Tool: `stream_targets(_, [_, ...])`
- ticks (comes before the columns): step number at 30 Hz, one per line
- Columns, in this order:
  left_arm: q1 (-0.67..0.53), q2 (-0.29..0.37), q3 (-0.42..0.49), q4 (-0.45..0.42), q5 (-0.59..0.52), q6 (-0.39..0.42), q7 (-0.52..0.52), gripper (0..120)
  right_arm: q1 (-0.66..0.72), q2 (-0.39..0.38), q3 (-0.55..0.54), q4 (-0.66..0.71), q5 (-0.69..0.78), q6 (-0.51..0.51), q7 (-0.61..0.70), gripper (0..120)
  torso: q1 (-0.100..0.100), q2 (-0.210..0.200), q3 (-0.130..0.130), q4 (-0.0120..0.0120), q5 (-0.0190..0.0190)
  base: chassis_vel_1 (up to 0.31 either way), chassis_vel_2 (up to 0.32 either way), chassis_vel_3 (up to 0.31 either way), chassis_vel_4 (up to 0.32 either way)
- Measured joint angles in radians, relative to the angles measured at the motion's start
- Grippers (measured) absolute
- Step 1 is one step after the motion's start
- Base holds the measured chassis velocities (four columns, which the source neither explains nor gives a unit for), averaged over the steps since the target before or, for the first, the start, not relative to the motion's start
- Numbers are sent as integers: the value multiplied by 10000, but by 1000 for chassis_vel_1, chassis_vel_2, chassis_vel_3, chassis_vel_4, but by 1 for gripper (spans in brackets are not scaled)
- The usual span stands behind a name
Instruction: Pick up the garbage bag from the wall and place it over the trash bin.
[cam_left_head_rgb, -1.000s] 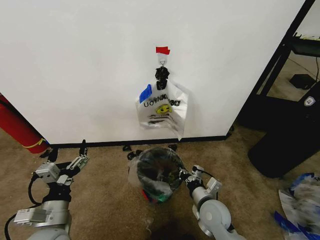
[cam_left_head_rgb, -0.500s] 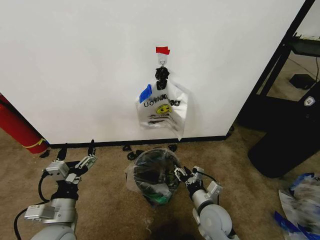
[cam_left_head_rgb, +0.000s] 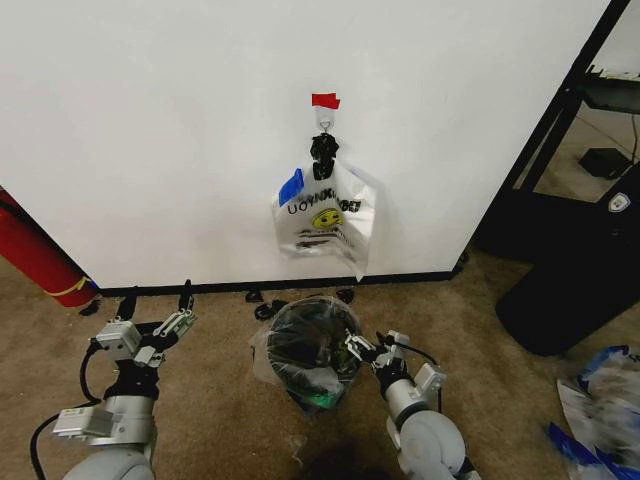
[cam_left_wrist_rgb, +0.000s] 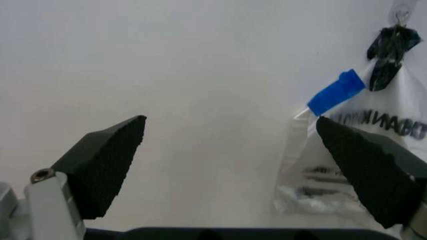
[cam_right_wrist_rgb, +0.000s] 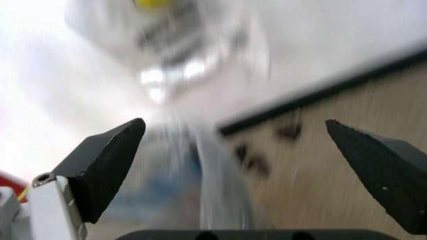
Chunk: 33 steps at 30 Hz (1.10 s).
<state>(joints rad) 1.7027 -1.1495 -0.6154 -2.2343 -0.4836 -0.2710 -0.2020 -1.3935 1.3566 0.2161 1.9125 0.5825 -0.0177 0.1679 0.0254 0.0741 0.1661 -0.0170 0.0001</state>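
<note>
The black trash bin (cam_left_head_rgb: 308, 338) stands on the carpet just in front of the white wall (cam_left_head_rgb: 150, 130). The clear garbage bag (cam_left_head_rgb: 268, 366) lies crinkled over and around the bin. My right gripper (cam_left_head_rgb: 366, 346) is at the bin's right side, open; in the right wrist view it (cam_right_wrist_rgb: 235, 121) faces blurred clear film (cam_right_wrist_rgb: 213, 200). Left of the bin, apart from it, my left gripper (cam_left_head_rgb: 158, 293) is open, and in the left wrist view it (cam_left_wrist_rgb: 231, 118) points at the wall.
A white smiley-face shopping bag (cam_left_head_rgb: 325, 222) hangs from a hook under red tape (cam_left_head_rgb: 325, 100). A red cylinder (cam_left_head_rgb: 35, 255) leans at the far left. Black furniture (cam_left_head_rgb: 570, 280) stands on the right, with plastic litter (cam_left_head_rgb: 600, 405) on the floor beside it.
My left gripper has moved right, closer to the bin. The bin with its film has shifted slightly left and toward me, and my right gripper has opened and risen.
</note>
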Motion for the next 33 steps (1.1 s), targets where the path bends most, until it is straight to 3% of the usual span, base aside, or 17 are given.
stream_targets(5, [-51,-187,413,237,807,-198,-61,100,-1104,222,818,965,-2839,1744,-133,100,0,0,-1,-2,-1,0,0,0,0])
stream_targets(12, [-101,-393,513,408,1451,-537,-101,100,-3171,656,1952,2254,-4732,3435,-350,100,0,0,0,-5,-2,0,0,0,0])
stream_targets(17, [185,-491,354,422,1979,-970,52,100,-4288,1048,2140,3133,-5298,4249,-501,100,-1,0,-1,-1,-1,0,0,0,0])
stream_targets(25, [500,-523,391,351,2415,-1621,205,100,-4813,1228,2097,4013,-5621,4474,-629,100,-1,0,0,-1,-1,0,0,0,0])
stream_targets(33, [461,-699,578,576,2512,-1844,137,100,-4827,1498,2077,3965,-5608,4368,-600,100,0,0,0,-1,-1,0,0,0,0])
